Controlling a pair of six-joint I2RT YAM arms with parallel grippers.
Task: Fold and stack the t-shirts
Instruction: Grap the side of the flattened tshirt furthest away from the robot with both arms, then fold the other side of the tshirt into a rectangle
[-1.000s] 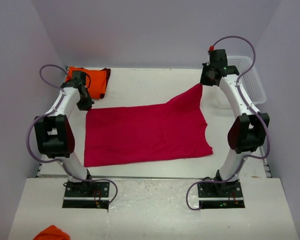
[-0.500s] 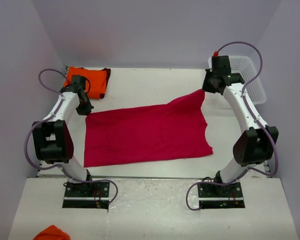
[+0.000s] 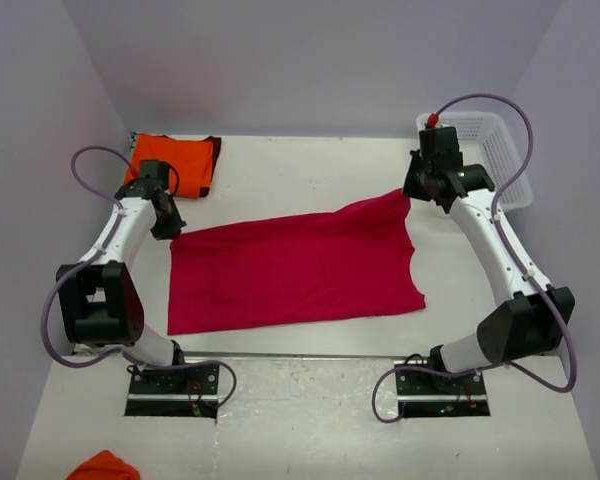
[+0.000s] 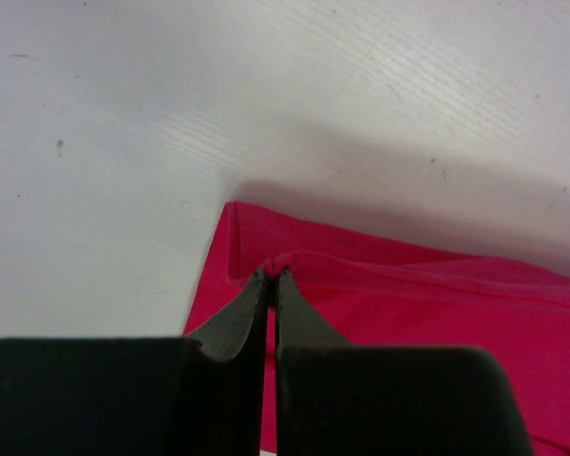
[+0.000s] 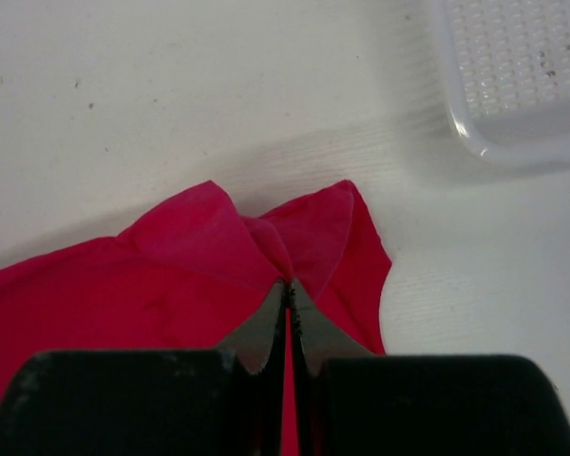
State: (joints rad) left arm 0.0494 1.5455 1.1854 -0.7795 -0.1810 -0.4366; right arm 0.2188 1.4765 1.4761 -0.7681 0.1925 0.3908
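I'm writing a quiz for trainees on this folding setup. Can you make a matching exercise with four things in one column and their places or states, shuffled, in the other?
1. crimson t-shirt
2. orange t-shirt
3. basket
4. right gripper

A. far left corner of the table
B. shut on the crimson t-shirt's far corner
C. far right corner of the table
D. spread across the middle of the table

Pairs: 1-D, 2-A, 3-C, 4-B

No writing, label, brand, number or sign can be read anywhere in these views. The crimson-pink cloth t-shirt [image 3: 290, 265], the bright orange cloth t-shirt with a dark maroon edge [image 3: 170, 160] and the white plastic lattice basket [image 3: 510, 160] all show unmarked surfaces.
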